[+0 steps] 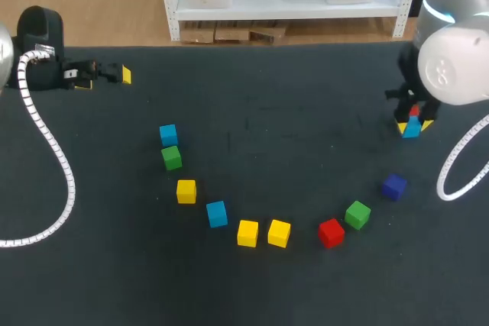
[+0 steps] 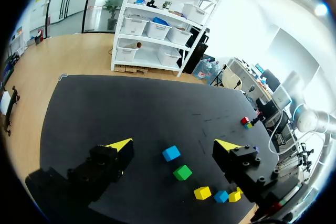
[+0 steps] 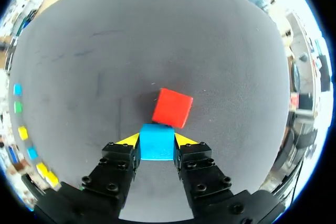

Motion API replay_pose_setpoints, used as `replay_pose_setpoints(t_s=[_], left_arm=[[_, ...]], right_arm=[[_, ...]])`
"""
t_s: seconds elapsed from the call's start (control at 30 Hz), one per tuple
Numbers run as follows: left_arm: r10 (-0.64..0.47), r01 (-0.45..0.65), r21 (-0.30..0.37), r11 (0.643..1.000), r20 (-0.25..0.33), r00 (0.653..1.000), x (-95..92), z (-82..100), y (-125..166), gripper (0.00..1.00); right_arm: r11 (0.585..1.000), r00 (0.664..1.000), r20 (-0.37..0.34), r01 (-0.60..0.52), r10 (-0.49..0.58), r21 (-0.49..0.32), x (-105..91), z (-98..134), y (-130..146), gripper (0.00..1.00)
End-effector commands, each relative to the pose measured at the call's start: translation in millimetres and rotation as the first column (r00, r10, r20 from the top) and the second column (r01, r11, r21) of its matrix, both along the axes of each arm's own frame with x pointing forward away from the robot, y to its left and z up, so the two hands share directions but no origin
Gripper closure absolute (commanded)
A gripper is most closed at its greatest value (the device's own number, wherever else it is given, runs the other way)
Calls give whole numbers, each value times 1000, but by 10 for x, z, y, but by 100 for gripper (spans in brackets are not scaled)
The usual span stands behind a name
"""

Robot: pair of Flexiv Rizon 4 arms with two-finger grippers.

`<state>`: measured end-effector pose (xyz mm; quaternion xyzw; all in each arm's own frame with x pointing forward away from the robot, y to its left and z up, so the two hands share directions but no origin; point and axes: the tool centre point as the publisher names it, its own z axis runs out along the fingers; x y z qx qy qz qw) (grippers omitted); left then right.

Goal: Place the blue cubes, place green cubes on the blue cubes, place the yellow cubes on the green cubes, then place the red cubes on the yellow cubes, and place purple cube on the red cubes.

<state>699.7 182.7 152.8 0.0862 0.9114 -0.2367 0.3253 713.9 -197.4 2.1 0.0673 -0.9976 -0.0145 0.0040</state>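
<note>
Head view: the left gripper lies by the far left corner of the table, its fingers spread wide around nothing and well apart from every cube. The right gripper stands close to the right edge, clamped on a blue cube low at the mat, and a red cube shows just behind it. Loose cubes curve across the near half: second blue cube just beside green cube, then yellow cube, third blue cube, second yellow cube just beside third yellow cube, second red cube just beside second green cube, and purple cube nearest the right gripper. A broad stretch of dark mat lies between this curve and the far edge. Left wrist view: the left gripper has its tips far apart. Ahead, between their lines, sit the second blue cube and green cube, with the yellow cube and third blue cube nearer the right-hand finger. Mat runs on to the far edge. Right wrist view: both fingers of the right gripper press the blue cube from two sides. The red cube sits just ahead of it, turned at an angle; I cannot tell whether they touch. Mat surrounds them.
</note>
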Motion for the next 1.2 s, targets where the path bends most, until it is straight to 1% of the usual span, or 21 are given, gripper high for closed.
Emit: replay_pose_setpoints(t_s=[0.03, 0.13, 0.33, 0.43, 0.6, 0.7, 1.2], left_arm=[[-5, 5, -9, 1000, 7, 1000, -1, -19, 19, 0], [-5, 5, -9, 1000, 7, 1000, -1, -19, 19, 0], [-5, 5, -9, 1000, 7, 1000, -1, -19, 19, 0], [-5, 5, -9, 1000, 7, 1000, -1, -19, 19, 0], [-5, 5, -9, 1000, 7, 1000, -1, -19, 19, 0], [-5, 5, -9, 1000, 7, 1000, -1, -19, 19, 0], [-5, 5, -9, 1000, 7, 1000, -1, -19, 19, 0]], right_arm=[[998, 998, -4, -62, 62, 32, -87, 193, 13, 100], [994, 996, 15, -90, 89, 55, -114, 317, 34, 100], [986, 985, 75, -157, 152, 55, -135, 592, 101, 100], [973, 970, 95, -228, 223, 47, -169, 707, 174, 100], [936, 936, 101, -345, 338, 69, -271, 856, 287, 100], [921, 922, 108, -381, 371, 86, -292, 902, 313, 100], [921, 922, 108, -381, 371, 86, -292, 902, 313, 100]])
